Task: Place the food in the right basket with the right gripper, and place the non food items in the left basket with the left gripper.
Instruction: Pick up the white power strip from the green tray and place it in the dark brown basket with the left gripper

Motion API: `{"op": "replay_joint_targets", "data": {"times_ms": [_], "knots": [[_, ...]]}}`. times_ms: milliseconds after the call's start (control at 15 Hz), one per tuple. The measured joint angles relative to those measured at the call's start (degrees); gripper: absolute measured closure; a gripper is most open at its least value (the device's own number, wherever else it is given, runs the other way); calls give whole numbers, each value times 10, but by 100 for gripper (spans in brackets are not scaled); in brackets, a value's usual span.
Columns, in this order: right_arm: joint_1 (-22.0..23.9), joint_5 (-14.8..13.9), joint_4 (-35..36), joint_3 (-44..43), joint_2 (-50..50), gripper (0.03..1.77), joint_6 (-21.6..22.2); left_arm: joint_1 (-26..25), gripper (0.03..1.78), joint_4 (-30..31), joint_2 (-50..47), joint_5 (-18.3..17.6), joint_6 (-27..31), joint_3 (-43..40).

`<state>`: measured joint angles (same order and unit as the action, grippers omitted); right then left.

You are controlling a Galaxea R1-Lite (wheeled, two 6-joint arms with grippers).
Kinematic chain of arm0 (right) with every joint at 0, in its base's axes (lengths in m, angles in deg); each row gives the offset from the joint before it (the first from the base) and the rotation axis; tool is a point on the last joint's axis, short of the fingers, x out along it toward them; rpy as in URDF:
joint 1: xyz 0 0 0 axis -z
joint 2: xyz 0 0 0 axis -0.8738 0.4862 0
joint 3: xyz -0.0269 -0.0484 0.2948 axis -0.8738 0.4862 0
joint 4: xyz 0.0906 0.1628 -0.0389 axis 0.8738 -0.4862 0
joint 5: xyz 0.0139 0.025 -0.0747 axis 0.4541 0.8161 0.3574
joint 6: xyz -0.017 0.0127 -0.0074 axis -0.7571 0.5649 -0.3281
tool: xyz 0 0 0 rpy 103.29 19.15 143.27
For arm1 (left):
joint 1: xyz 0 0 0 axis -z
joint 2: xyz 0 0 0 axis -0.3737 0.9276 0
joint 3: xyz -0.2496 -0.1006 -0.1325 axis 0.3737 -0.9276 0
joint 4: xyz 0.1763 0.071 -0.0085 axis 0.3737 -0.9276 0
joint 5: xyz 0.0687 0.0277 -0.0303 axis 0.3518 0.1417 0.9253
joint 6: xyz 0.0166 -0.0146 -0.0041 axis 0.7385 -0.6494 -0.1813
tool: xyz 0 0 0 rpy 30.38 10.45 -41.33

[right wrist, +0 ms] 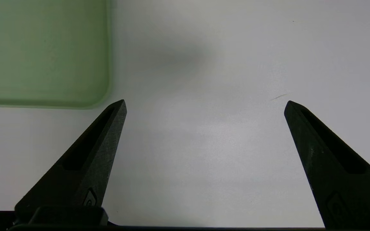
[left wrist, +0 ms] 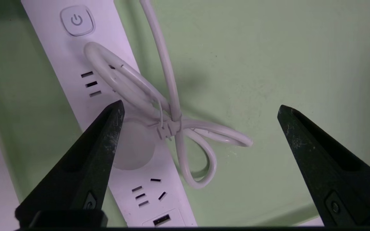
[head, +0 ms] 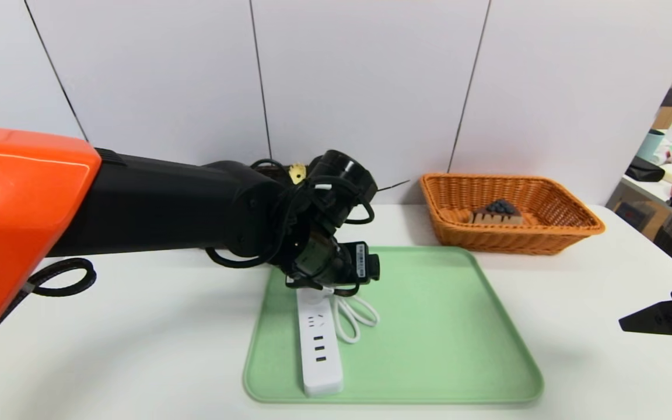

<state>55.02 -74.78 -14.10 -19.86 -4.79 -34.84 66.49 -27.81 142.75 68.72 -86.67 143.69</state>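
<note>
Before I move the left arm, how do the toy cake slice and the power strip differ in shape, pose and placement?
The cake slice is a short wedge; the power strip is a long, narrow bar. The slice is brown-topped with dark berries, the strip white with a coiled cord. The slice sits inside the orange wicker basket, the strip on the green tray. Neither is gripped.
</note>
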Motion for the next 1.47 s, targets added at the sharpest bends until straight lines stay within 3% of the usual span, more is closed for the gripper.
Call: {"op": "replay_joint_targets", "data": {"times_ms": [400,1067,1467], "knots": [[0,0,0,0,3,10,-2,0,12,45,11,-3,-25,1],[0,1,0,8,7,10,-2,-5,12,51,9,-3,-94,12],[0,1,0,6,6,10,-3,-6,12,60,18,-39,-134,3]]}}
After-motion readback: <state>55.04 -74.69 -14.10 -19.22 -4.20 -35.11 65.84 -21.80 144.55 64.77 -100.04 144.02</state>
